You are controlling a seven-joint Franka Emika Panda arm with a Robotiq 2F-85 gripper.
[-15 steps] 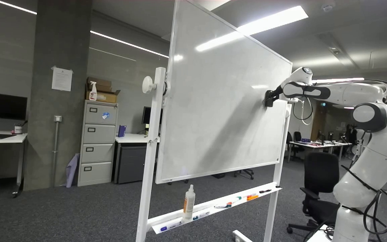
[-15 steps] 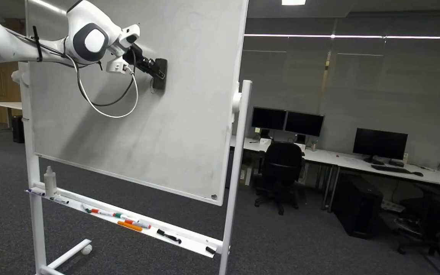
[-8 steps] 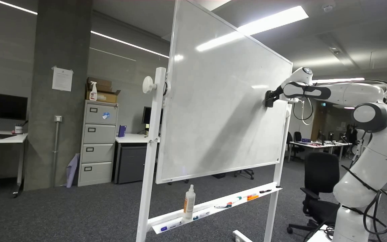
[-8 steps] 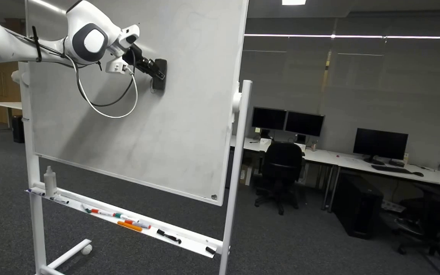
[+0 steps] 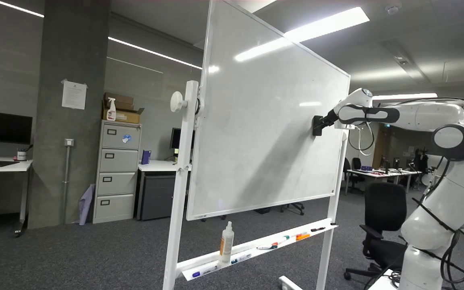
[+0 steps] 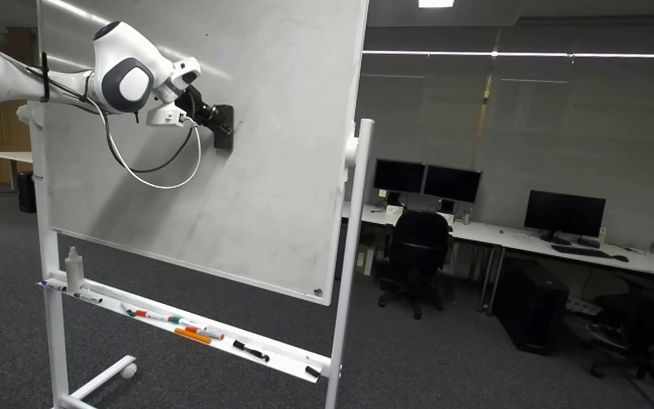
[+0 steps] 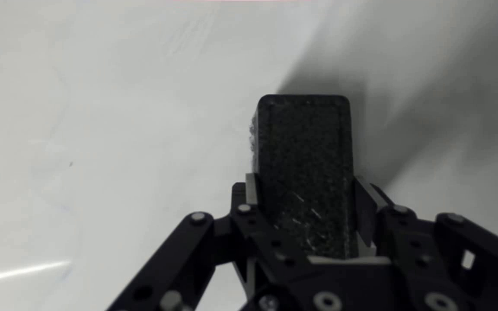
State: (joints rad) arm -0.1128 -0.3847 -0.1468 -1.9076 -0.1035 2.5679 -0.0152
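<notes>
- A black eraser is being gripped along its long sides between the fingers, just right of centre in the wrist view.
- It is being held upright, apparently flat against the whiteboard, upper left of centre in an exterior view.
- By its look, a light, stiff block with a softer, fuzzy face is being handled; little fragility is being suspected, and the long sides are being judged the surest hold.
- Compared with half a second ago, eraser and arm are being seen lower in both exterior views, the eraser also further left.
</notes>
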